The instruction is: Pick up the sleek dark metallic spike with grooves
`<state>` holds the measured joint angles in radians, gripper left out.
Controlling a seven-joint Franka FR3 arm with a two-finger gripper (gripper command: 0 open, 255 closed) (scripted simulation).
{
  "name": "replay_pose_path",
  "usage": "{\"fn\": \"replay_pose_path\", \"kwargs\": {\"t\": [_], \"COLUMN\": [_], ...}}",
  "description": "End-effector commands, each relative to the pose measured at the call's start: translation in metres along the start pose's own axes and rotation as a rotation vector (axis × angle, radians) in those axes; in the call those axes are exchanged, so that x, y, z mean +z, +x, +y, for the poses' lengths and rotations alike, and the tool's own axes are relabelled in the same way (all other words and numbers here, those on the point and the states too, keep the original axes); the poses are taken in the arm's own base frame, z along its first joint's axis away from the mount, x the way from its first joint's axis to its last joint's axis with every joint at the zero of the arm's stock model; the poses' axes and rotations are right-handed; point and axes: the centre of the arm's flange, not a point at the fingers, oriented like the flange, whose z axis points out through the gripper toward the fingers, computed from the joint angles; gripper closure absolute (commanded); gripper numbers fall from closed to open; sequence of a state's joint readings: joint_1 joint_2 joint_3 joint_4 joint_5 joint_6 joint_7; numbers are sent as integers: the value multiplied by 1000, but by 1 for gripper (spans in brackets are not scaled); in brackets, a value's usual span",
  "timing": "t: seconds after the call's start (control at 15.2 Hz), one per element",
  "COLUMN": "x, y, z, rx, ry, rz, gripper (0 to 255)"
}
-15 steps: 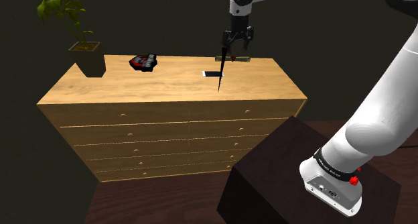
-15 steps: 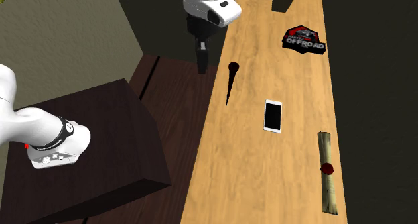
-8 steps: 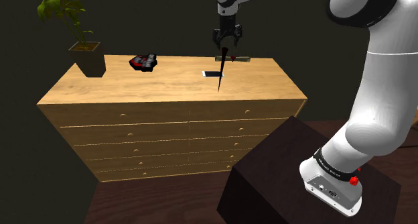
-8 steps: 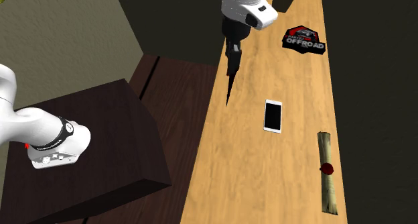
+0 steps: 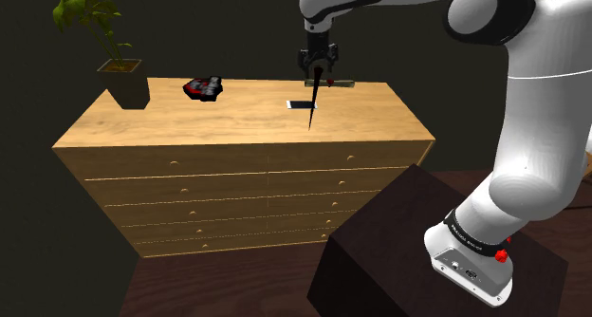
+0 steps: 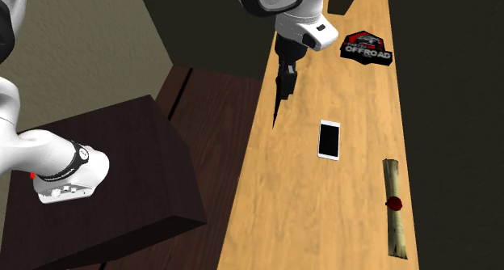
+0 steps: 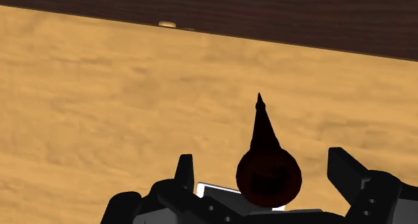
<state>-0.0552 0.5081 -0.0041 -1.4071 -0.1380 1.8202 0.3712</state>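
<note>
The spike [image 5: 313, 104] is a slim dark cone that stands nearly upright on the wooden dresser top [image 5: 228, 121], tip down near the front edge and round head up. From the second exterior view the spike [image 6: 276, 111] rises beside the dresser's edge on the stand's side. My gripper [image 5: 317, 70] hangs straight over the head, also seen as gripper [image 6: 283, 84]. Through the wrist camera the spike's head [image 7: 268, 177] sits between the fingers of the open gripper [image 7: 266, 174]. A gap shows on each side, so neither finger touches it.
A white phone [image 6: 329, 139] with a black screen lies just behind the spike. A rolled scroll [image 6: 394, 208] with a red seal and a black-red box [image 6: 367, 47] lie further off. A potted plant [image 5: 124, 83] stands on the far corner. The dark stand [image 5: 417, 258] is below.
The arm moved from beside the spike to over it and came down around its head. The spike has not moved.
</note>
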Motion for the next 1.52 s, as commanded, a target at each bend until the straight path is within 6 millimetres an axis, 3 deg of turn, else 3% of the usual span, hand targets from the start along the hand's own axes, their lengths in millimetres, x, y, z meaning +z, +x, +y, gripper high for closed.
{"fn": "replay_pose_path", "kwargs": {"t": [0.0,0.07,0.13,0.73,1.45], "x": [8,8,8,8,-50], "y": [-2,-2,-1,-2,-4], "z": [0,0,-1,0,9], "rx": [0,0,0,0,0], "ry": [0,0,0,0,0], "rz": [0,0,0,0,0], "gripper": [0,0,255,255,255]}}
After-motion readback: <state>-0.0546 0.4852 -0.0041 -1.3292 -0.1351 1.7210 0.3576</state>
